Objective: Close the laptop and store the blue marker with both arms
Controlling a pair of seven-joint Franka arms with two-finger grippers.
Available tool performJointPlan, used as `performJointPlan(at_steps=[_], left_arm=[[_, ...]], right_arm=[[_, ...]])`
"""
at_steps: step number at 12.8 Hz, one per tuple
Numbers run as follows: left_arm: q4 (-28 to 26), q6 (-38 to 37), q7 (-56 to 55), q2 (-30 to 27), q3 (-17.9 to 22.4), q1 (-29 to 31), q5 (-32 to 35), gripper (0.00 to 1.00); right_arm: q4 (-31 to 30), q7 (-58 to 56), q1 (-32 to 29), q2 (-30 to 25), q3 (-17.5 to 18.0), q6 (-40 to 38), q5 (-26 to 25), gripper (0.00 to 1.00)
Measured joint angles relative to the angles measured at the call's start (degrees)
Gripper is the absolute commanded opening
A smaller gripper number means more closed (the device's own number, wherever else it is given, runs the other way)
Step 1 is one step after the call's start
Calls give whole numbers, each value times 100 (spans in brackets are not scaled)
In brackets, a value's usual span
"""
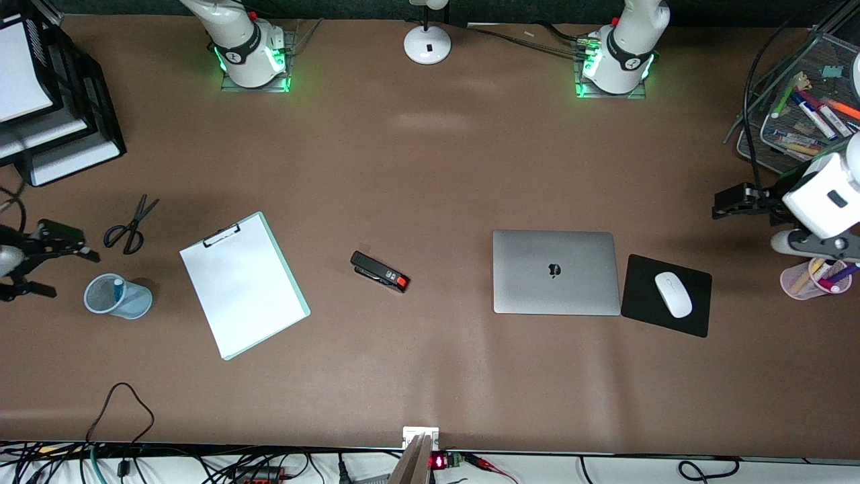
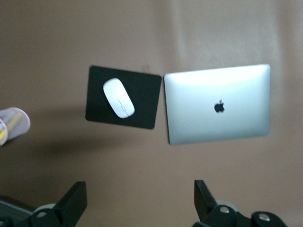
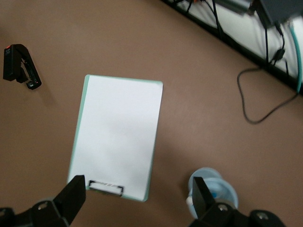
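Note:
The silver-grey laptop (image 1: 556, 272) lies closed on the table, apple logo up; it also shows in the left wrist view (image 2: 218, 104). The blue marker (image 1: 118, 288) stands in a pale blue mesh cup (image 1: 114, 297) toward the right arm's end; the cup also shows in the right wrist view (image 3: 213, 189). My left gripper (image 1: 729, 203) (image 2: 139, 189) is open and empty, up in the air past the mouse pad at the left arm's end. My right gripper (image 1: 72, 273) (image 3: 137, 187) is open and empty, high above the table.
A black mouse pad (image 1: 666, 296) with a white mouse (image 1: 673, 294) lies beside the laptop. A pink pen cup (image 1: 813, 279) and a mesh tray of markers (image 1: 806, 114) are at the left arm's end. A stapler (image 1: 379, 271), clipboard (image 1: 243, 286) and scissors (image 1: 131, 225) lie mid-table.

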Motion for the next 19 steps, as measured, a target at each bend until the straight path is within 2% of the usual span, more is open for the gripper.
performJointPlan(at_steps=[2,4,6,8,13,19], left_arm=[[-816,597,-5,-593,446,-488,-1,100],[-1323,765,-7,-977,633,-676,-1,100],[-1477,786,-7,-1073,691,-683,-1,100],[-1495,786,-7,-1070,709,-684,-1,100],[-1496,768,-7,-1070,717,-684,-1,100],[-1488,766,-7,-1073,719,-687,-1,100]], right_arm=[[8,1356,290,-217,3,-501,-414,100],[9,2474,523,-425,6,-1023,-741,100],[0,3641,891,-663,14,-1508,-1117,100],[-44,4296,1218,-978,17,-1816,-1374,100],[-672,4442,1231,-1861,-108,-1897,-1440,100],[-805,4461,1103,-1917,-138,-1752,-1440,100]])
